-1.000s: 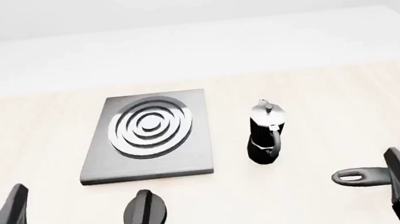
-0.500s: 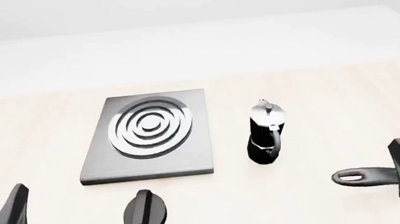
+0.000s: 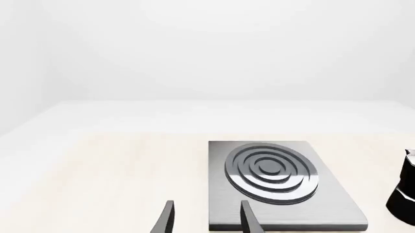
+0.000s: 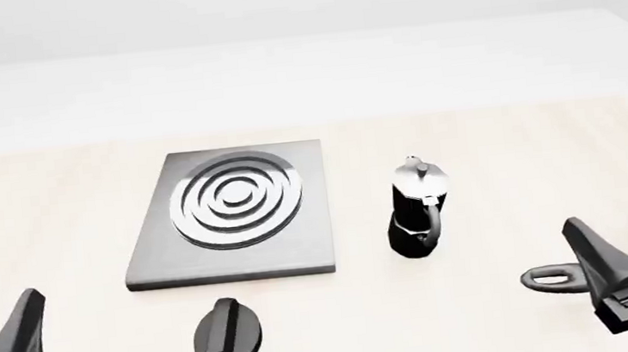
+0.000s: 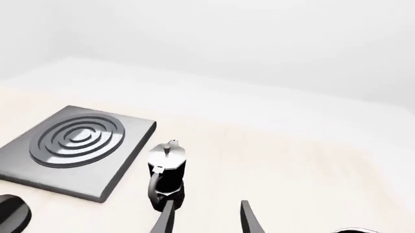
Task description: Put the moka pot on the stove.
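Black and faceted, the moka pot (image 4: 419,209) stands upright on the table just right of the stove (image 4: 231,214), untouched. Both the left gripper (image 3: 204,218) and right gripper (image 5: 206,218) hang released, holding nothing.

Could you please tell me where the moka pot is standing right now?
In the front view, the moka pot stands upright on the table, right of centre, just right of the stove and apart from it, ahead of the pan handle.
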